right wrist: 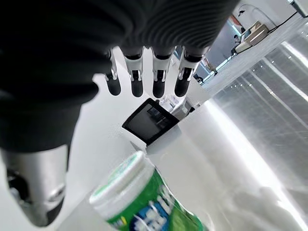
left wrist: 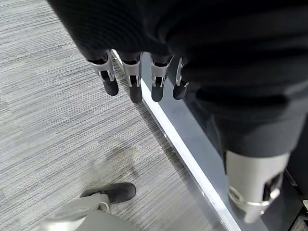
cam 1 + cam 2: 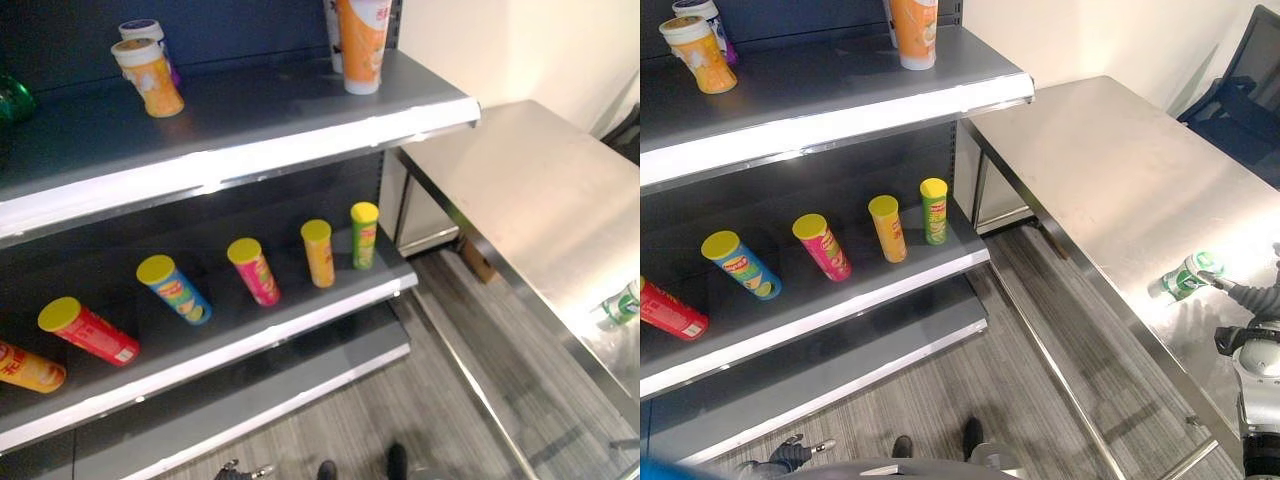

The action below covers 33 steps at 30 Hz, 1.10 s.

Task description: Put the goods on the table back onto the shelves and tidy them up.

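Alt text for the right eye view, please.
A robot hand reaches, open, toward a green-and-white canister standing on a steel table. Beside it, grey shelves hold tubes and cups.
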Motion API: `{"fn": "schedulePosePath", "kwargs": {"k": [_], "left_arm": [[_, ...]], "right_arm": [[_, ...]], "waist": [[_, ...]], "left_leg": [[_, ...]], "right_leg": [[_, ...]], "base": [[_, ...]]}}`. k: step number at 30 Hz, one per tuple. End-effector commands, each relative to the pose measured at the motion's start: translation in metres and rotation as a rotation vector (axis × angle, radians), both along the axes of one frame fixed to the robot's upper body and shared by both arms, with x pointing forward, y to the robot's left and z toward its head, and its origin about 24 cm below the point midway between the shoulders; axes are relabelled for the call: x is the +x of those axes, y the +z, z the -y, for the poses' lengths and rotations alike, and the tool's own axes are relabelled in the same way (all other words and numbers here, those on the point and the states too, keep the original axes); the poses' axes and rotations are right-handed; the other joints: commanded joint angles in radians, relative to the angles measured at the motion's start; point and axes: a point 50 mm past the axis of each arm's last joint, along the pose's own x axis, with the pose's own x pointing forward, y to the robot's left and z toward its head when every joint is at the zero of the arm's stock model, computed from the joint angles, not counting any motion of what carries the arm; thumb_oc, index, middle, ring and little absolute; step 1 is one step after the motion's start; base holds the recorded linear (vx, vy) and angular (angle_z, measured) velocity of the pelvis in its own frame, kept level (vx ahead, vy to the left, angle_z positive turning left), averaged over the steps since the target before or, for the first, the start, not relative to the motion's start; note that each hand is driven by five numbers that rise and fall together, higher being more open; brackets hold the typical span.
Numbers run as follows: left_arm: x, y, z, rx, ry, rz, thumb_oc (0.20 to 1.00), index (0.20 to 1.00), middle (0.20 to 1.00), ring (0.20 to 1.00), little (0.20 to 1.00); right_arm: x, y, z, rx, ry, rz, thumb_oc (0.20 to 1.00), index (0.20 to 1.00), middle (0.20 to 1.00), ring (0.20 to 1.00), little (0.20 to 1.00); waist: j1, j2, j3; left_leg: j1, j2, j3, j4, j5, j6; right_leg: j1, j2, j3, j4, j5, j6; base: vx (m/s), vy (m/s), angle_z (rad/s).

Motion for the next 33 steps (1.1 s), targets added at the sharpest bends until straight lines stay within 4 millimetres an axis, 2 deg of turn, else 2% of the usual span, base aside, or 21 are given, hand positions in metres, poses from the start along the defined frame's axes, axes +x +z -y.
{"fn": "schedulePosePath", "kwargs": {"k": [1, 2, 8, 21, 33], "left_arm": [[0.014, 0.005, -0.010, 0.040, -0.031, 0.024, 1.000, 1.000, 1.000, 1.000, 1.000], [0.014, 0.005, -0.011, 0.040, -0.037, 0.027, 1.000, 1.000, 1.000, 1.000, 1.000], [0.013, 0.005, -0.011, 0.044, -0.039, 0.016, 1.000, 1.000, 1.000, 1.000, 1.000], [0.011, 0.003, -0.008, 0.048, -0.026, 0.007, 1.000, 1.000, 1.000, 1.000, 1.000], [0.010, 0.002, -0.005, 0.055, -0.023, 0.001, 1.000, 1.000, 1.000, 1.000, 1.000]], "right_arm": [[0.020, 0.025, 0.001, -0.095, 0.073, -0.002, 1.000, 1.000, 1.000, 1.000, 1.000], [0.026, 0.017, 0.003, -0.087, 0.079, -0.072, 1.000, 1.000, 1.000, 1.000, 1.000], [0.032, 0.011, 0.010, -0.103, 0.050, -0.153, 1.000, 1.000, 1.000, 1.000, 1.000], [0.032, 0.019, 0.010, -0.147, -0.006, -0.090, 1.000, 1.000, 1.000, 1.000, 1.000], [0.032, 0.024, 0.000, -0.172, -0.031, 0.010, 1.000, 1.000, 1.000, 1.000, 1.000]], "waist": [[0.043, -0.027, 0.003], [0.049, -0.028, 0.003], [0.056, -0.023, 0.007], [0.058, -0.016, 0.006], [0.056, -0.008, 0.003]], "left_leg": [[0.021, 0.058, 0.106, 0.012, -0.085, -0.036], [0.021, 0.057, 0.107, 0.012, -0.084, -0.037], [0.018, 0.057, 0.098, 0.012, -0.080, -0.041], [0.018, 0.064, 0.085, 0.012, -0.078, -0.047], [0.028, 0.065, 0.087, 0.012, -0.085, -0.043]], "right_leg": [[0.045, 0.003, -0.009, 0.018, -0.163, 0.024], [0.046, 0.002, -0.009, 0.018, -0.163, 0.024], [0.050, 0.000, -0.023, 0.018, -0.167, 0.021], [0.059, 0.004, -0.039, 0.018, -0.178, 0.013], [0.066, 0.006, -0.037, 0.018, -0.182, 0.014]], "base": [[-0.03, 0.000, -0.03], [-0.03, -0.002, -0.03], [-0.01, -0.011, 0.03], [0.00, -0.020, 0.04], [0.00, -0.002, 0.00]]}}
